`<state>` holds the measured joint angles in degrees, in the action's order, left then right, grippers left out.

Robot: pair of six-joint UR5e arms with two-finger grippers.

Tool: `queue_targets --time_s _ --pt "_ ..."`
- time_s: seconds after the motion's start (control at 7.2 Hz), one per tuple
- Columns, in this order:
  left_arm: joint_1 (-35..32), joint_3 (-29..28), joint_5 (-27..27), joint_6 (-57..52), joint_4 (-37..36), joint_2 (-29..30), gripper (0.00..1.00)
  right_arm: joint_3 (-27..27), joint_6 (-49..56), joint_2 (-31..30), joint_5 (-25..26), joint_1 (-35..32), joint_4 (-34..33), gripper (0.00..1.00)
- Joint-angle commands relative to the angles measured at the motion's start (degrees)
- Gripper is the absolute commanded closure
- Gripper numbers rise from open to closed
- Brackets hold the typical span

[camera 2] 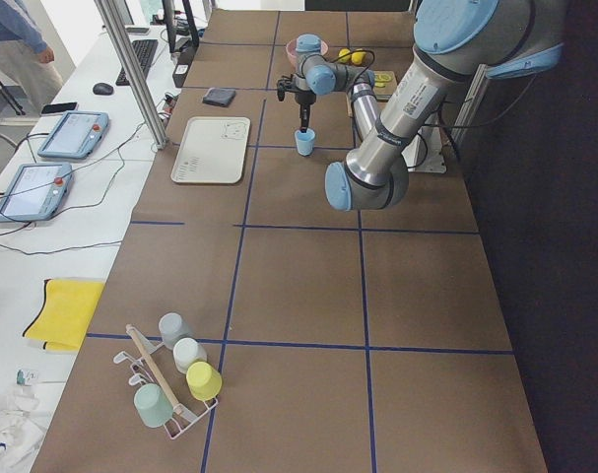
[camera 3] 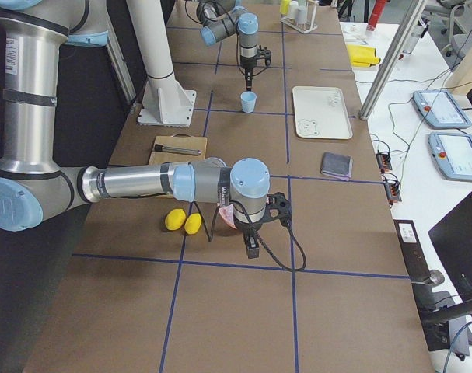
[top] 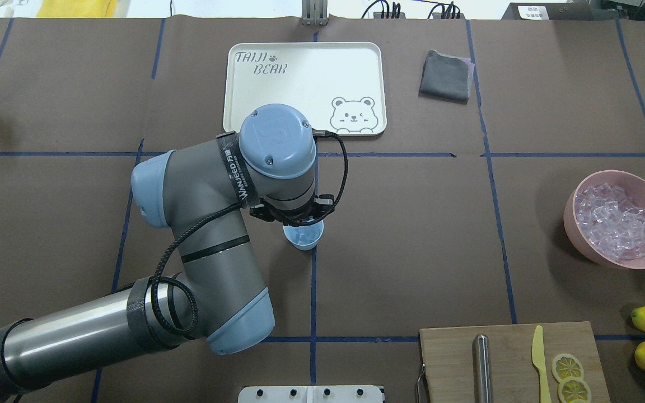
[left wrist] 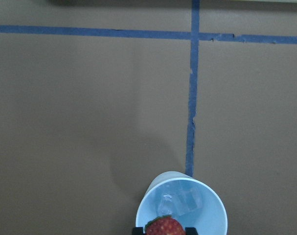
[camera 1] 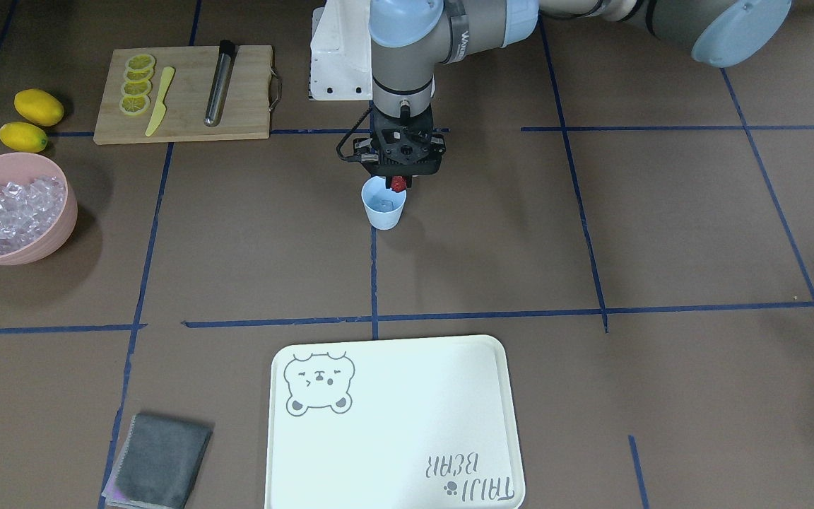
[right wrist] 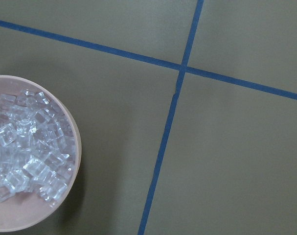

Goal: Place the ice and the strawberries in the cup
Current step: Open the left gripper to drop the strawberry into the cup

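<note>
1. Nearest you: the strawberry [left wrist: 165, 226], pinched in the left gripper [camera 1: 398, 181], jaws narrow around it, just above the cup [camera 1: 384, 210].
2. The cup has some ice [left wrist: 183, 201] in it.
3. The berry hangs over the opening, not the rim. Release here and it should drop into the cup.
4. Right gripper [camera 3: 252, 247]: can't tell open or closed. It's near the pink bowl [camera 1: 39, 244].
5. Brown table [camera 1: 591, 247] with a blue tape grid; tray [camera 1: 414, 424], cutting board [camera 1: 237, 92] and lemons [camera 1: 38, 106] around.
</note>
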<state>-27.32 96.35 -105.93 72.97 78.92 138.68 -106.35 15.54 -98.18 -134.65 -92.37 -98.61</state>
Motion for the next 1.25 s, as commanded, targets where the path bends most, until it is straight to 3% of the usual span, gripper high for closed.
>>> queue_targets --time_s 0.0,0.14,0.42,0.83,0.97,1.11 --pt "0.34 -0.19 0.11 0.07 1.66 -0.07 0.32 0.00 -0.07 0.01 0.00 0.00 0.00 0.00" --pt "0.34 -0.19 0.11 0.33 2.46 -0.08 0.18 0.00 -0.07 0.01 0.00 0.00 0.00 0.00" --pt "0.25 -0.19 0.11 0.07 2.47 -0.16 0.01 0.09 -0.16 -0.17 0.00 0.00 0.00 0.00" --pt "-2.37 1.98 -0.14 -3.77 1.77 -3.21 0.01 0.09 0.10 -0.69 0.00 0.00 0.00 0.00" --pt "-4.74 6.18 -0.41 -8.93 1.07 -7.76 0.01 0.17 0.28 -0.87 0.00 0.00 -0.09 0.00" --pt "-9.20 10.92 -4.94 -15.51 -0.24 -13.38 0.01 0.17 0.20 -1.22 0.00 0.00 0.00 0.00"
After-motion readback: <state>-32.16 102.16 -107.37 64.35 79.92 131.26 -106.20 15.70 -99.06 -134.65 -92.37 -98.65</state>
